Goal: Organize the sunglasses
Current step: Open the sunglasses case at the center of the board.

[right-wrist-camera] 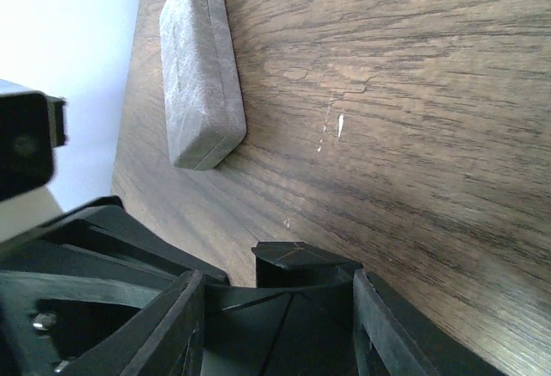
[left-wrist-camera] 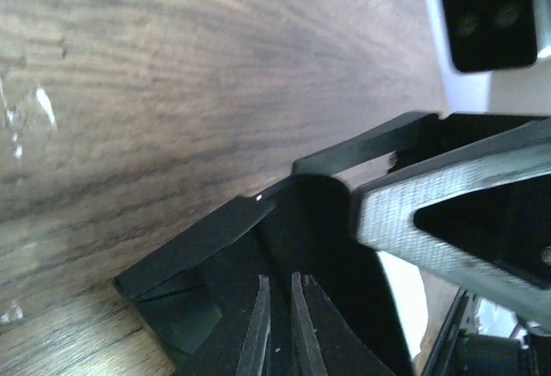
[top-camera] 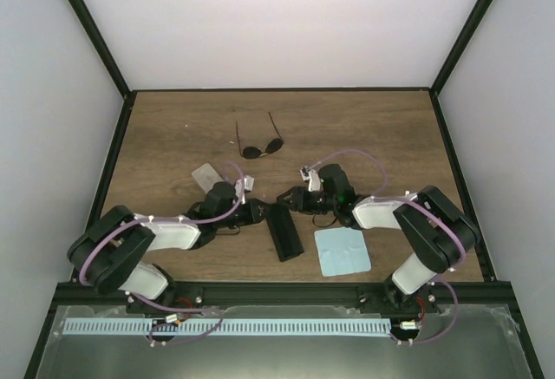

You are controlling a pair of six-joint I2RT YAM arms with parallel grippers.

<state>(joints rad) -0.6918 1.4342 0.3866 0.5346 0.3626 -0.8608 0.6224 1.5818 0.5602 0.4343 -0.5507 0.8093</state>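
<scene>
While the right jaws clamp one end of the black case (top-camera: 284,233) and the left jaws sit closed beside it, the sunglasses (top-camera: 262,147) lie well beyond both, lenses nearest, arms pointing away, roughly equidistant.

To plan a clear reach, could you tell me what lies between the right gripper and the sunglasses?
Only bare table; the top view shows nothing between the right gripper and the sunglasses.
</scene>
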